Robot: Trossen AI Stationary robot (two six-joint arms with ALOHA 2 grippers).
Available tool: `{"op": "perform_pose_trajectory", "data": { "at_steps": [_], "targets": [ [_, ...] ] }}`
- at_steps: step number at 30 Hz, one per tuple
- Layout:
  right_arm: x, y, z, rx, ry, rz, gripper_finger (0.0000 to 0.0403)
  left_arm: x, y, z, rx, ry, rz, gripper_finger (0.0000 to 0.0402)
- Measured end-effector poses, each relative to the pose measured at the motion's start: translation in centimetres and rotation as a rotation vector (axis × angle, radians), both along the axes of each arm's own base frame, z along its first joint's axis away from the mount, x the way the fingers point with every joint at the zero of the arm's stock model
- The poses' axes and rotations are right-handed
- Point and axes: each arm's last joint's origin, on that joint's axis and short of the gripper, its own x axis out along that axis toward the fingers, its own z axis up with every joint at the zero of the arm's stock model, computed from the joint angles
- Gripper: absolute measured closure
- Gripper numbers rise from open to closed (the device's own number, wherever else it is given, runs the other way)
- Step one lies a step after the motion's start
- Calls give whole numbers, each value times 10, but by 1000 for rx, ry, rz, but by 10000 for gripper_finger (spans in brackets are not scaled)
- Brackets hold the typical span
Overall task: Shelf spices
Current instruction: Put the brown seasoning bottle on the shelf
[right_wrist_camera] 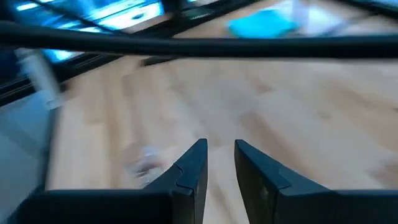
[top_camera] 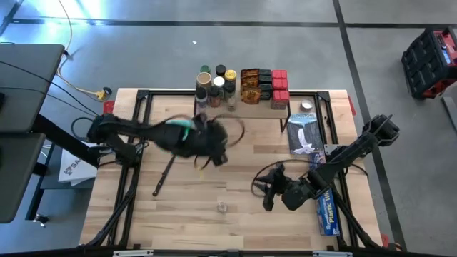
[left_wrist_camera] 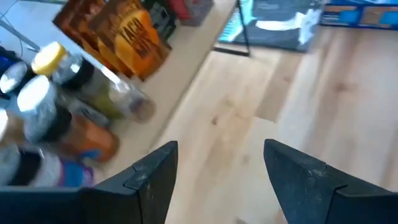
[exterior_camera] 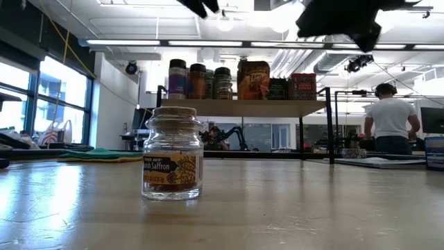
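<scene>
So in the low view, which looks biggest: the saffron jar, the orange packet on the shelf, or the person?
1. Saffron jar, but it stands nearest the camera.
2. Person, far behind the table.
3. Orange packet on the shelf.

A big bright room with a grey floor

Long lights [exterior_camera: 229, 43] shine on the white ceiling — tall windows [exterior_camera: 41, 104] sit on one side. A person in a white shirt [exterior_camera: 392, 118] stands far back — a red toolbox [top_camera: 432, 61] rests on the floor [top_camera: 214, 50].

Motion blur smears the left arm [top_camera: 178, 135] and the shelf's jars [left_wrist_camera: 56, 112].
</scene>
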Motion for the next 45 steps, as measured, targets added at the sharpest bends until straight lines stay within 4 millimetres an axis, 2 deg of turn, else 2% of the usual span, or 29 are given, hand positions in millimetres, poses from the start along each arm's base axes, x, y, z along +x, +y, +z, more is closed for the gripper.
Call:
{"op": "perform_pose_trajectory", "data": {
  "at_steps": [5, 8, 12, 20, 24, 33, 38, 45],
  "targets": [
    [31, 16, -13, 2, -83, 281, 327, -22, -50, -20, -18, -38, 13, 170],
    [50, 20, -23, -4, -115, 349, 325, -35, -71, -33, -31, -40, 39, 170],
    [74, 29, -28, -33, -41, 388, 301, -55, -87, -43, -57, -51, 116, 170],
    [113, 53, -31, -150, 43, 458, 208, -85, -114, -55, -133, -96, 196, 170],
    [121, 57, -42, -164, 78, 456, 180, -97, -128, -61, -192, -151, 215, 170],
    [122, 51, -56, -91, 111, 369, 175, -117, -154, -81, -273, -370, 255, 170],
    [126, 50, -64, -109, 98, 363, 175, -119, -157, -93, -308, -391, 263, 170],
    [131, 53, -78, -133, 89, 378, 175, -120, -160, -94, -311, -392, 254, 170]
  ]
}}
